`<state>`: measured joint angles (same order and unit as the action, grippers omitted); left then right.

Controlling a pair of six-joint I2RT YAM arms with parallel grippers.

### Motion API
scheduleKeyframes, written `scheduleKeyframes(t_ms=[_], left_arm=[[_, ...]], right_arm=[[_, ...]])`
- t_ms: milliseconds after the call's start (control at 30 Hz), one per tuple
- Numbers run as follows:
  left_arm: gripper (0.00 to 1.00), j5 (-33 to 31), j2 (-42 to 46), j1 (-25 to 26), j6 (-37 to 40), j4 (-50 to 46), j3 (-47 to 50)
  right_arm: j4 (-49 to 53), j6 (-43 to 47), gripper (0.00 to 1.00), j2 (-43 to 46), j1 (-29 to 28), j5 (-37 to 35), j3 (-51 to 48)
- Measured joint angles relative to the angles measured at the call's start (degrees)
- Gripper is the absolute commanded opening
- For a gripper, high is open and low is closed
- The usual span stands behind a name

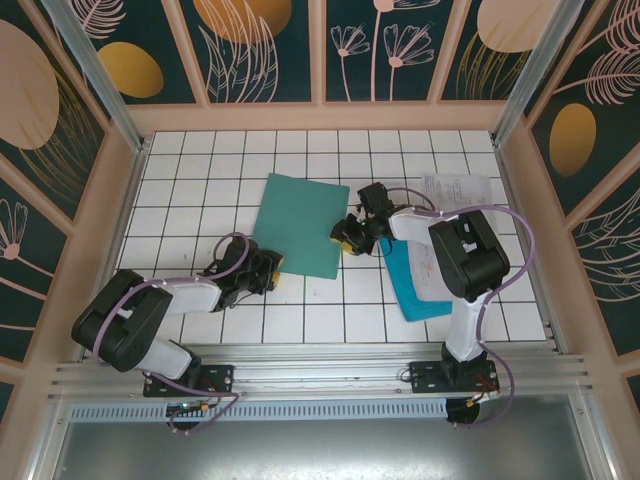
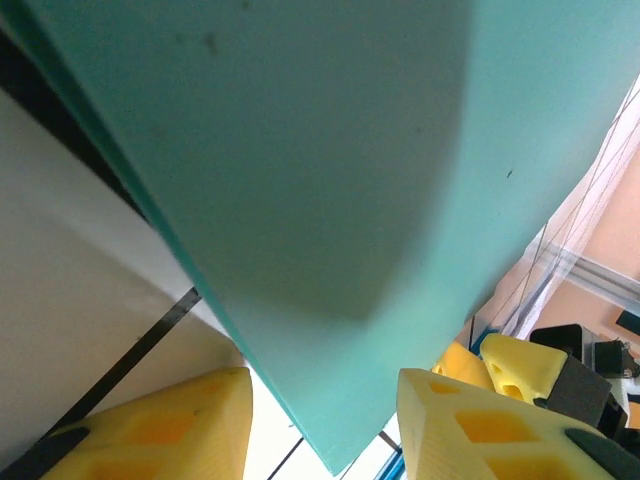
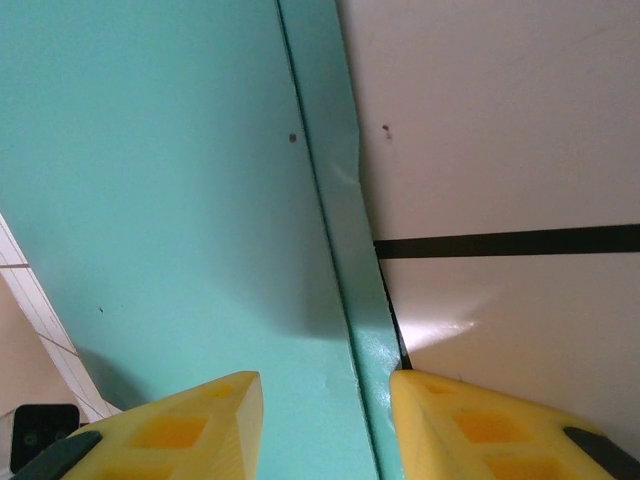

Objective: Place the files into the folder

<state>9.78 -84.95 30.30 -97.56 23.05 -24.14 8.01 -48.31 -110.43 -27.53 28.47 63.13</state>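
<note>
We see the folder (image 1: pixel 300 225) near the middle of the table (image 1: pixel 190 170), turned at a slant. The left fingers (image 1: pixel 272 262) sit at its near left corner. From the left wrist they stand apart with that corner between them. The corner may be lifted a little off the table, though we cannot be sure. The right fingers (image 1: pixel 347 240) are at the folder's right edge. From the right wrist they are spread wide astride that edge, one over the folder and the other over bare table, clamping nothing. A blue sheet (image 1: pixel 412 292) lies near the folder's right side, partly under the right arm. A printed sheet (image 1: pixel 455 190) lies beyond it, toward the far right corner.
</note>
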Motion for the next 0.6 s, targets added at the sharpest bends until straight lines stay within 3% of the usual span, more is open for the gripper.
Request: scheduleKeyframes(t_ms=[600], left_arm=[[0.4, 0.5, -3.9, 0.0, 0.7, 2.2, -2.4]], right_arm=[[0.0, 0.0, 0.41, -0.1, 0.0, 0.1, 0.0]])
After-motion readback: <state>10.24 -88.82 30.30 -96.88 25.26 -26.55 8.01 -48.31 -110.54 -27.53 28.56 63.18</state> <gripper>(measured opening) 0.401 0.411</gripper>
